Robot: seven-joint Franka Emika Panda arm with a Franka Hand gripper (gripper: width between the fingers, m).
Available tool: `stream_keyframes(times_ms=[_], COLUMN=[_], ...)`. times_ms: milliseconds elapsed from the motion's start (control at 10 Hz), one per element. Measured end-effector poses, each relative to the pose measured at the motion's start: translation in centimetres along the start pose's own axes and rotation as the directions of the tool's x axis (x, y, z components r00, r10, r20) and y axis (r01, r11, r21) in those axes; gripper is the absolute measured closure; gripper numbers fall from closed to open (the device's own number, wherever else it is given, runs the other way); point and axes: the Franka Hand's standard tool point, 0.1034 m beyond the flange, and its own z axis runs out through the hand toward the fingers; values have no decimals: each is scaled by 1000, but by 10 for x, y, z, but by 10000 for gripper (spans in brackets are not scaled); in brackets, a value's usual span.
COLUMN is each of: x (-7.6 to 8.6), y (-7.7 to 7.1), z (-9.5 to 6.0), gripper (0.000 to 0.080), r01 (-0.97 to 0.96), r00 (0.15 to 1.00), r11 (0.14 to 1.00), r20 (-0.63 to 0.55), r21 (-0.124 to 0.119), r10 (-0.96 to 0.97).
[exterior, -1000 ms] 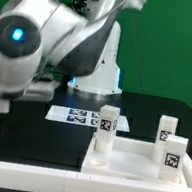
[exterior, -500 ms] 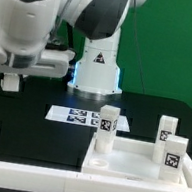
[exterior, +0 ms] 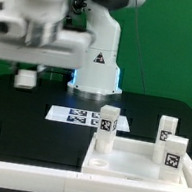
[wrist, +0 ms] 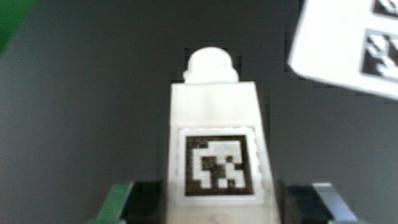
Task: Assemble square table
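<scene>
1. Held leg [wrist: 215, 140]: short white tagged leg, clamped btwn the gripper [wrist: 217, 203] fingers; tag face toward wrist cam, rounded peg end pointing away from the claw. Long axis runs straight out along the finger line.
2. Claw state: clenched on that leg, one finger [wrist: 123, 203] each side of its lower body. In exterior view the leg end [exterior: 26, 77] hangs under the arm, high above the black table [exterior: 38, 125], toward exterior view's left.
3. Square table top [exterior: 139, 162]: flat white panel, near edge of scene, toward exterior view's right; well apart from held leg.
4. Already standing on panel: one leg [exterior: 106, 126] at its far corner, two more legs [exterior: 165, 132] [exterior: 173, 154] at the right side.
5. Key relation (judgement): panel lies below and to exterior view's right of claw; a free corner must be reached, leg axis brought upright over it.
6. Marker board [exterior: 83, 116] lies flat behind the panel; also seen in wrist view corner.
</scene>
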Motion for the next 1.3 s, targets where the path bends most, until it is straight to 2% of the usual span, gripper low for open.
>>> stream_keyframes(times_ms=[100,200,300,400,600,700,800,900,1000,1100,1300], x=[11,23,29,36,34,40,40,42,56,67,102], y=[-18,-26,-24,-20,-19,-16,-19,-27,-36,-47,-74], z=[-22,-45,-56,-56,-55,-57,-56,-58,-67,-71,-84], gripper=[509,509,509,509,509,509,509,509,509,509,509], r01=[-54,-80,-86,-77,-80,-79,-88,-97,-105,-123,-193], r00=[997,990,985,968,939,908,883,869,824,778,661], r11=[998,996,996,997,997,997,996,995,994,991,978], r20=[-60,-115,-149,-240,-334,-413,-462,-484,-556,-616,-725], r21=[29,33,27,10,11,-5,9,38,36,46,83], r10=[56,83,89,77,79,70,82,104,108,125,192])
